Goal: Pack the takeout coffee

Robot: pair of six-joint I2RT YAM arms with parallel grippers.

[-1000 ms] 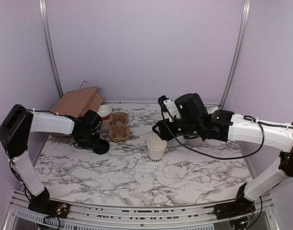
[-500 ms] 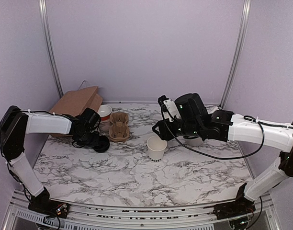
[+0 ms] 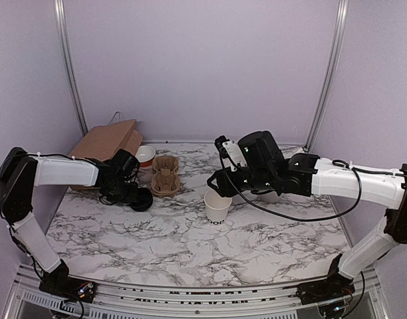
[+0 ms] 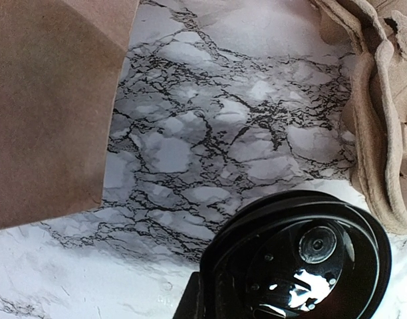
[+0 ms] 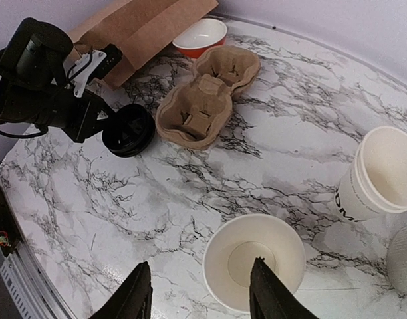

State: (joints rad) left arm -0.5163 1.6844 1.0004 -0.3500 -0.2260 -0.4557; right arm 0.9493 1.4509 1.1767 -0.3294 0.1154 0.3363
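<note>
Right gripper has slid left over the cup mid-table; the left gripper holds the lid beside the carrier. Left wrist: its fingers seem to pinch the lid's rim. Right wrist: fingers spread, straddling the cup's rim. Nothing is lidded or packed yet.

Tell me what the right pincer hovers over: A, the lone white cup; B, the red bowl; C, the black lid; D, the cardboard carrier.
A: the right wrist view shows the right pincer open with its fingers framing the white cup from above, while the black lid is far off.
</note>
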